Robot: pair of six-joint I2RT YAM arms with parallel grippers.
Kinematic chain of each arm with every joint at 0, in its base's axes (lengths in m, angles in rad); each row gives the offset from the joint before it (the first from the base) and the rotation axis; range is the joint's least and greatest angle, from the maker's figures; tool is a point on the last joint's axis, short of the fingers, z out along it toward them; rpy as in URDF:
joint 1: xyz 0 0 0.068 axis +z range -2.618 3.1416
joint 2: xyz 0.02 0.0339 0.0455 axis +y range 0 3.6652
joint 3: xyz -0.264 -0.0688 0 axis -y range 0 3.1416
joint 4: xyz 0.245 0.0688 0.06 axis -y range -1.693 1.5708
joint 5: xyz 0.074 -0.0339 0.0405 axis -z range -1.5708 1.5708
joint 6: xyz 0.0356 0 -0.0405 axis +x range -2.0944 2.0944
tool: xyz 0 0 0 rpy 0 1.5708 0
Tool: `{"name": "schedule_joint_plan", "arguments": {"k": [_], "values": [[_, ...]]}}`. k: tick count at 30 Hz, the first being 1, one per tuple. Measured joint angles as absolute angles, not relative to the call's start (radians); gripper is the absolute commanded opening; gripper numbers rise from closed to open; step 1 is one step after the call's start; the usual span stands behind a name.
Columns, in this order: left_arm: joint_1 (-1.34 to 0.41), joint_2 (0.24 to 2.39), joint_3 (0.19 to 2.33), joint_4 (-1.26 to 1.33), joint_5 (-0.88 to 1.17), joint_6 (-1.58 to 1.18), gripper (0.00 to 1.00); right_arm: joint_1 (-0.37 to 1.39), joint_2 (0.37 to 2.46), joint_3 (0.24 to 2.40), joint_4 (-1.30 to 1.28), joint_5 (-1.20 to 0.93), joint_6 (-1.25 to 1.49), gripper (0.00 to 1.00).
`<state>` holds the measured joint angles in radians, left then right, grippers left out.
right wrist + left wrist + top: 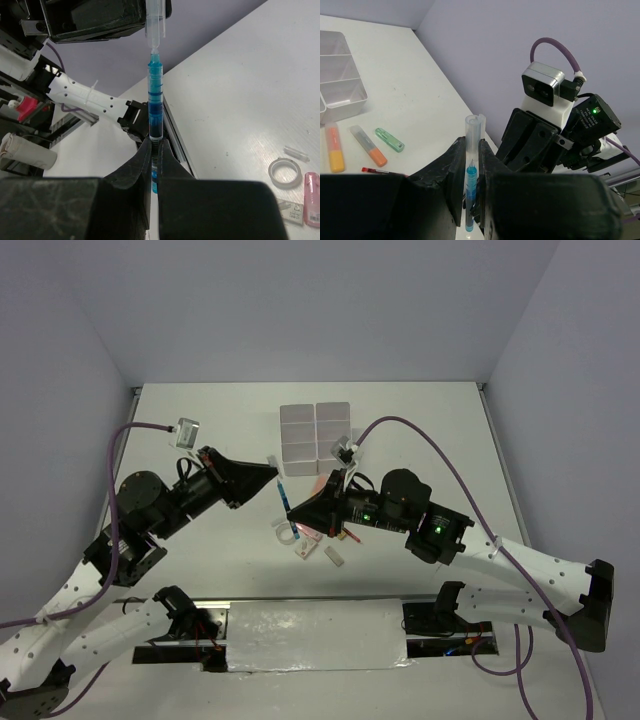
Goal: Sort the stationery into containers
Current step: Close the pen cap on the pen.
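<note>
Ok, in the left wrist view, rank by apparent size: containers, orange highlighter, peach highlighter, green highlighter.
1. containers, though cropped by the frame.
2. orange highlighter and peach highlighter, about alike; not ranked.
3. green highlighter, smallest.

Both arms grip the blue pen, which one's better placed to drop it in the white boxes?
Probably right: the left jaws hold just the pen's clear cap, which is off the pen; the right jaws grip the pen itself.
</note>
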<state>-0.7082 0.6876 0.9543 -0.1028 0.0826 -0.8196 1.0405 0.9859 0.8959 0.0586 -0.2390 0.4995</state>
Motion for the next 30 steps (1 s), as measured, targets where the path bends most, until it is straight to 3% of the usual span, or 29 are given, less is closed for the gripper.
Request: {"name": "schedule_joint_plan", "arguments": {"k": [30], "values": [[-0.703, 0.691, 0.914, -0.080, 0.141, -0.845, 0.00, 1.040, 1.005, 0.925, 0.039, -0.199, 0.433, 0.00]]}}
